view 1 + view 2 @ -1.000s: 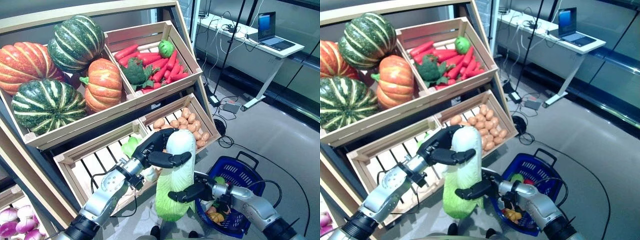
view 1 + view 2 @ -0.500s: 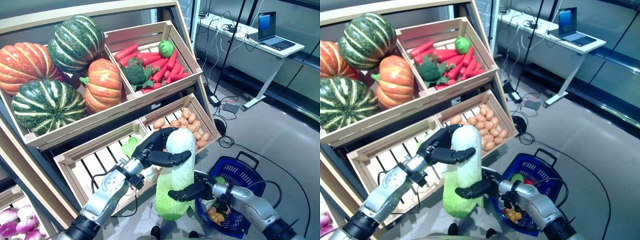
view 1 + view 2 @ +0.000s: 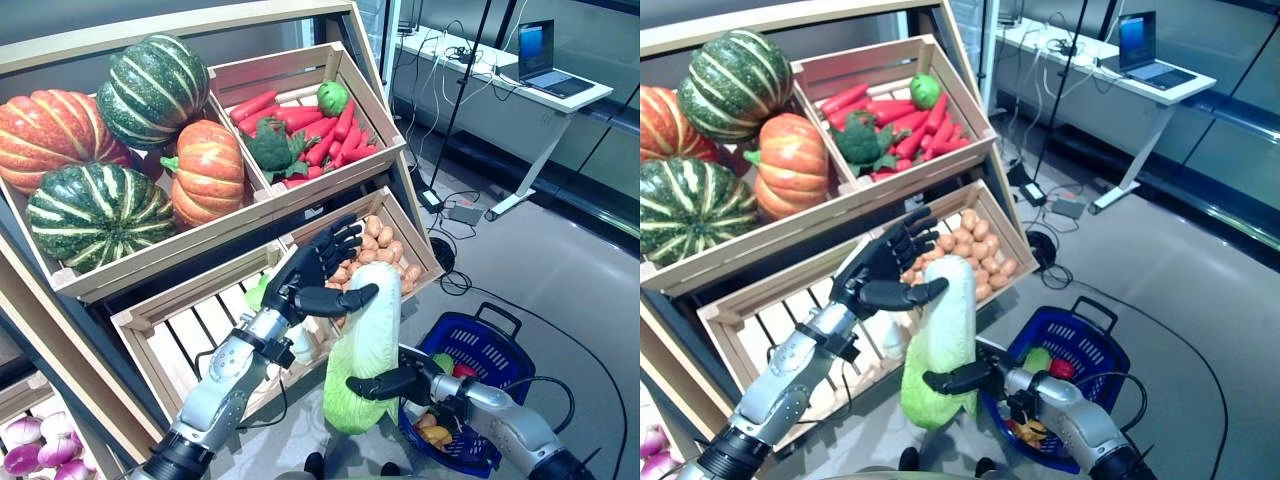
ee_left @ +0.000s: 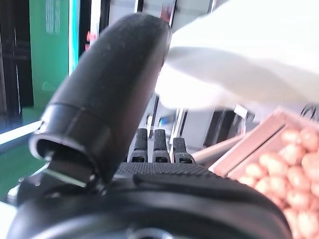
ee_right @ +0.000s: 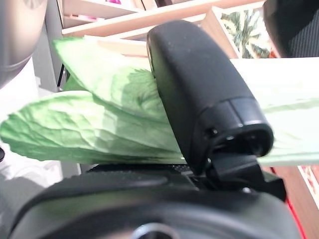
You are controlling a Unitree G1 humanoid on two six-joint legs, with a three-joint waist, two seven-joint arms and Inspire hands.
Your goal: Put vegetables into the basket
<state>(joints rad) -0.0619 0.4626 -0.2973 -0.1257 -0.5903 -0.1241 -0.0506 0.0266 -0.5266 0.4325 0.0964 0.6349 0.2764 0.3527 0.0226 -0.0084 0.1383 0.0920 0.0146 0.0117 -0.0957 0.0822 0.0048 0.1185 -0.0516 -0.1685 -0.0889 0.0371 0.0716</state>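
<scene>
A long napa cabbage (image 3: 365,360), white at the top and green at the bottom, stands tilted in the air just left of the blue basket (image 3: 502,338). My right hand (image 3: 395,383) is shut on its green lower part; its thumb (image 5: 199,94) lies across the leaves (image 5: 99,129). My left hand (image 3: 310,275) is open at the cabbage's white top, fingers spread and straight, with only the thumb (image 4: 109,89) touching it. The basket stands on the floor and holds green, red and yellow-orange vegetables (image 3: 436,434).
A wooden stand with slanted crates (image 3: 330,170) fills the left and centre; its lower crate's front edge (image 3: 420,275) is close behind the cabbage. A desk with a laptop (image 3: 545,75) stands at the back right, with cables on the floor (image 3: 455,210).
My left hand's fingers have opened off the cabbage's top, leaving only the thumb on it. The cabbage has moved a little to the right, toward the basket, held by my right hand.
</scene>
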